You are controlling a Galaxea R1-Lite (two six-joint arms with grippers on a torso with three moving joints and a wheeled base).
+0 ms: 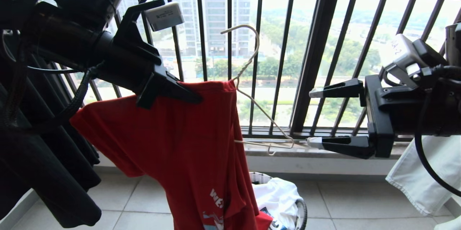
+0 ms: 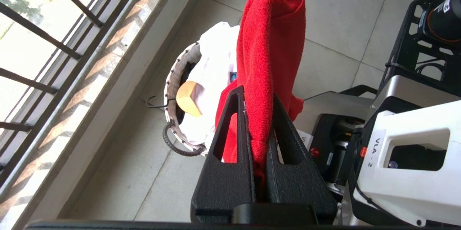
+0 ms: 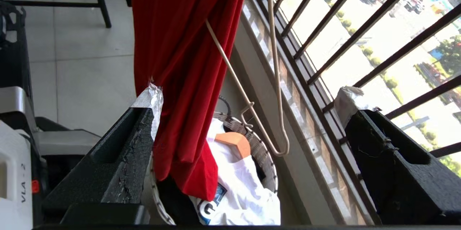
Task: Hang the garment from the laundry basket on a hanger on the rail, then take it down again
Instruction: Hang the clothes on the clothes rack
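Observation:
The red garment (image 1: 173, 140) hangs in the air from my left gripper (image 1: 196, 98), which is shut on its top edge beside the neck. In the left wrist view the gripper (image 2: 257, 94) pinches a fold of red cloth (image 2: 270, 42). The white wire hanger (image 1: 248, 60) sticks out of the shirt's neck, hook up and free, with one arm reaching right. My right gripper (image 1: 309, 118) stands open around that arm's end; its lower fingertip is close to the wire. In the right wrist view the hanger (image 3: 275, 78) lies between the fingers, touching neither. The laundry basket (image 1: 301, 212) stands below. The rail is out of view.
The dark barred window railing (image 1: 313, 60) and its sill run behind. A black garment (image 1: 43, 172) hangs at the left and a white one (image 1: 421, 176) at the right. A white shirt (image 3: 237, 186) and a wooden hanger end (image 3: 234, 141) lie in the basket (image 3: 268, 167).

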